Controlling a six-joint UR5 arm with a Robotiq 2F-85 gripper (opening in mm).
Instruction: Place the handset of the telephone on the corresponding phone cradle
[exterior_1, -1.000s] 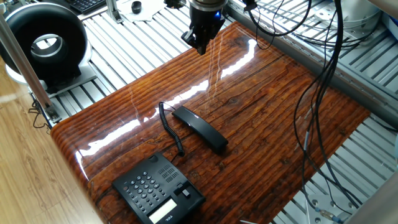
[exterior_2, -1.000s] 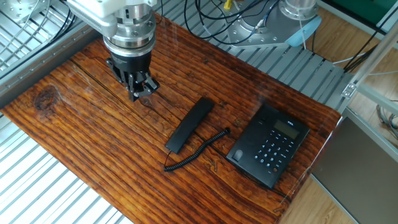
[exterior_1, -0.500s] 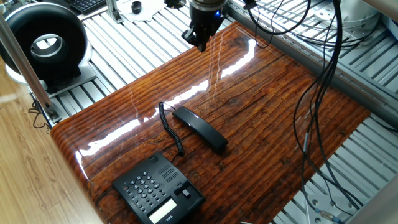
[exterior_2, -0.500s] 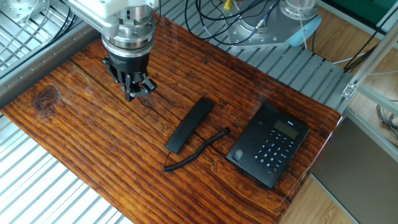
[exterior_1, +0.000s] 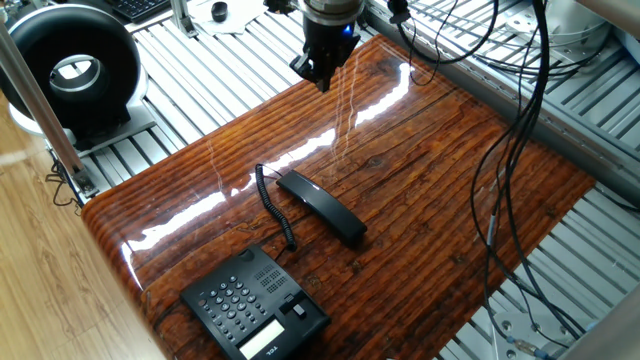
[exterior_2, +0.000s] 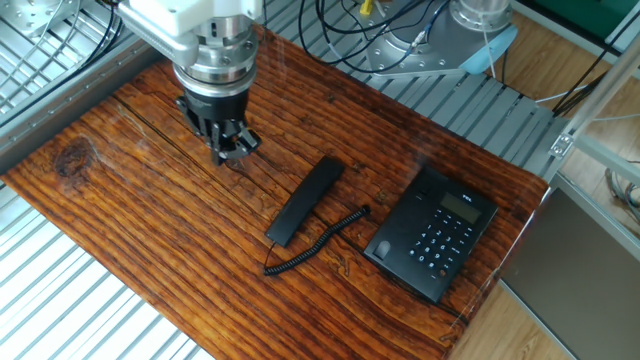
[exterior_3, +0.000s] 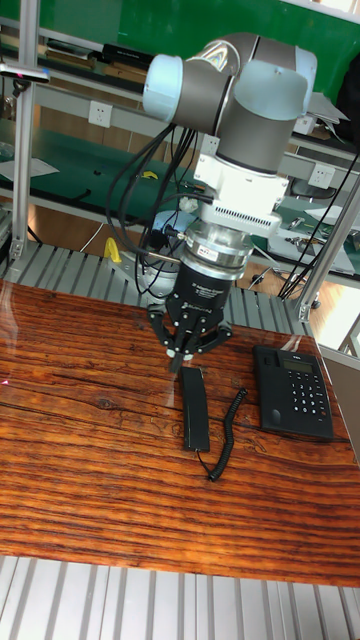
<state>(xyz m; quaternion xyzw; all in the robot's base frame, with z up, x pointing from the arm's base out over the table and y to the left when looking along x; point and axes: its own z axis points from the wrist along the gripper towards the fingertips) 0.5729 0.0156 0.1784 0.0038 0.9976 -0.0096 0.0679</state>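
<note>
The black handset (exterior_1: 322, 208) (exterior_2: 305, 200) (exterior_3: 194, 408) lies flat on the wooden table, and its coiled cord (exterior_1: 272, 205) trails beside it. The telephone (exterior_1: 255, 305) (exterior_2: 437, 245) (exterior_3: 293, 392) sits near the table edge. Its phone cradle (exterior_1: 298, 303) (exterior_2: 398, 228) (exterior_3: 267, 386) is a bare strip beside the keypad. My gripper (exterior_1: 320, 76) (exterior_2: 228, 148) (exterior_3: 183, 358) hangs above the wood beyond the handset's far end, touching nothing. Its fingers taper to a point and hold nothing.
A big black ring-shaped device (exterior_1: 70, 70) stands off the table at the back left. Black cables (exterior_1: 520, 150) hang over the right side of the table. Slatted metal framing (exterior_1: 200, 70) borders the wooden top (exterior_1: 430, 200) on three sides.
The gripper has shifted only slightly, ending a little nearer the handset in the other fixed view. Handset and telephone have not moved.
</note>
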